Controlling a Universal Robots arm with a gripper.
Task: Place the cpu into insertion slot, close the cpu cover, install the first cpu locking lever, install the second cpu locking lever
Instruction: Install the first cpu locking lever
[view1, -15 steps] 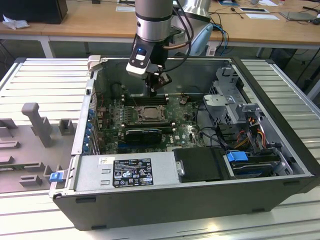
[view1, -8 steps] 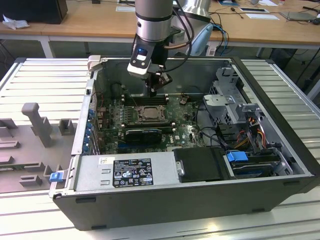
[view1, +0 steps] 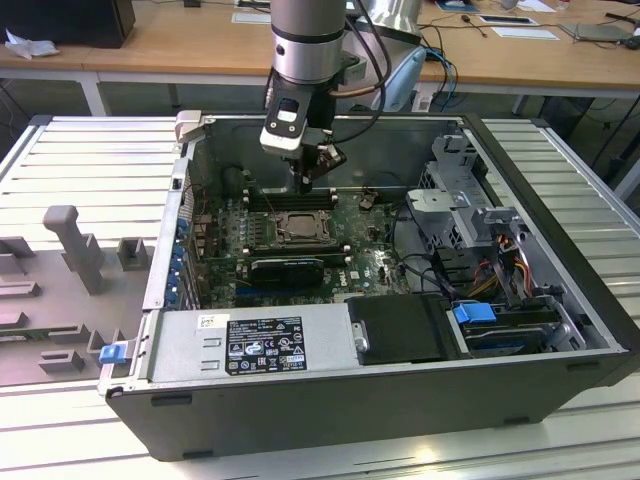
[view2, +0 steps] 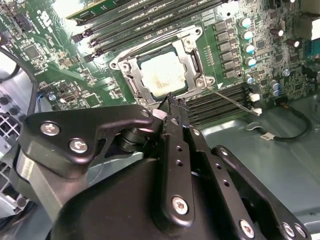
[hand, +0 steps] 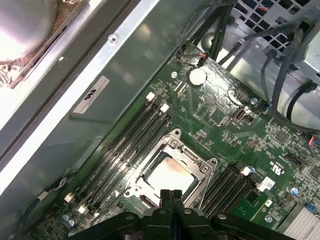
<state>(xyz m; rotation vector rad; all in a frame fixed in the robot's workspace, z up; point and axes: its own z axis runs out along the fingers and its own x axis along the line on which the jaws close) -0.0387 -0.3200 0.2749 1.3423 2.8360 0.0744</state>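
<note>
Slatted metal table, open computer case | cpu seated in insertion slot; cpu cover down over it | gripper fingers pressed together, holding nothing; tips just above the slot's edge | step judged: first locking lever, seemingly unlatched; calls for a tip on the thin wire, pushed under its catch

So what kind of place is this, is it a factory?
More likely a robotics lab or workshop. A robot arm hangs over an open computer case on a slatted metal bench, and wooden desks with papers stand behind.
</note>
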